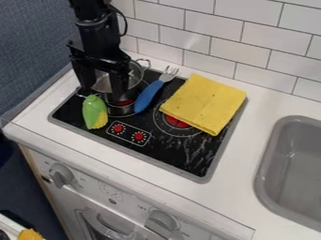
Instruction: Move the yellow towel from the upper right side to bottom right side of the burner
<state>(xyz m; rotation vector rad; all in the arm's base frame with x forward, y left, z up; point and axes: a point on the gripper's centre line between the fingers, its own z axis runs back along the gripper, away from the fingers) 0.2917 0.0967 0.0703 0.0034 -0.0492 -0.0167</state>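
Note:
My gripper (103, 93) hangs at the upper left over the metal pot, open, with its two fingers spread apart. The yellow towel (204, 103) lies folded and flat on the upper right part of the black burner (194, 153). It covers part of the right heating ring, and its right corner reaches the burner's edge. The towel lies well to the right of my gripper, with a blue-handled fork between them.
A metal pot (136, 74) stands at the burner's back left. The blue fork (148, 94) and a green and yellow toy corn (95, 111) lie near it. A grey sink (294, 164) is at the right, and a tiled wall (219, 28) rises behind.

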